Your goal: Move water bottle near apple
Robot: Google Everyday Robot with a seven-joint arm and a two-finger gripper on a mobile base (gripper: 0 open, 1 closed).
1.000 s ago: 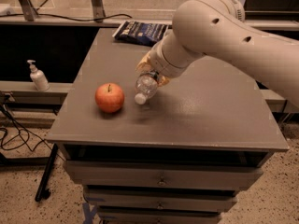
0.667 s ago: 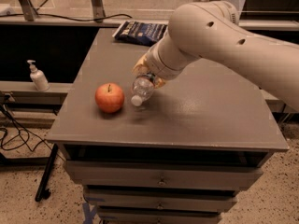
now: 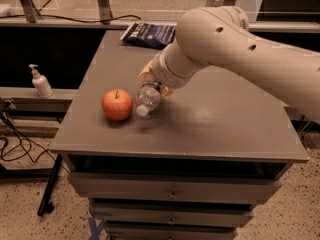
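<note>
The red-orange apple (image 3: 117,104) sits on the grey table (image 3: 210,119) towards its left front. The clear water bottle (image 3: 147,98) hangs tilted, white cap down and towards the apple, just right of it and close above the table top. My gripper (image 3: 151,80) is at the end of the big beige arm, right above the bottle, and is opening to let go of its upper body. The bottle's base and label are hidden by the gripper.
A dark blue snack bag (image 3: 148,34) lies at the table's back edge. A white pump dispenser bottle (image 3: 40,82) stands on a low shelf to the left. Drawers (image 3: 172,191) are below the table top. Cables lie on the floor at left.
The arm has carried the bottle leftwards and down, so the cap now is right next to the apple. The apple has not moved.
</note>
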